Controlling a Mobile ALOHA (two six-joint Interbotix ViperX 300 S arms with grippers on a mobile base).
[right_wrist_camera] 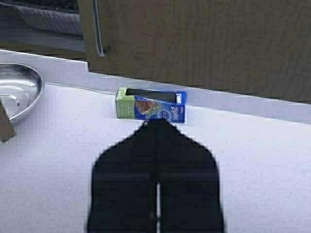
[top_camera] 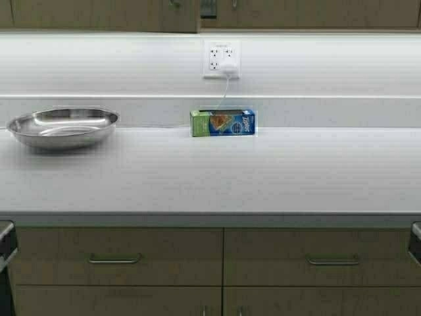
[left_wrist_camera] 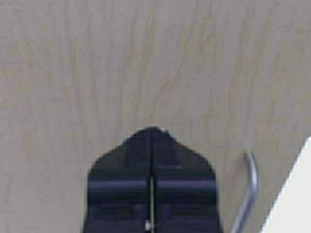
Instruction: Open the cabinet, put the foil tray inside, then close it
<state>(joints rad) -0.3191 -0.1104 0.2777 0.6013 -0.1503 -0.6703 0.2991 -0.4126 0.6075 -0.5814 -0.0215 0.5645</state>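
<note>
left wrist view: left hand against cabinet

Tan wood-grain cabinet; white desk; shiny silver steel bowl; blue-and-green Ziploc box; white outlet.

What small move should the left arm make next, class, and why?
Probably push the left gripper forward against the cabinet door to swing it shut. It is closed, tips at the door's face beside the handle, and the right wrist view shows what looks like the foil tray already inside. The right gripper, shut, hovers over the counter.
</note>
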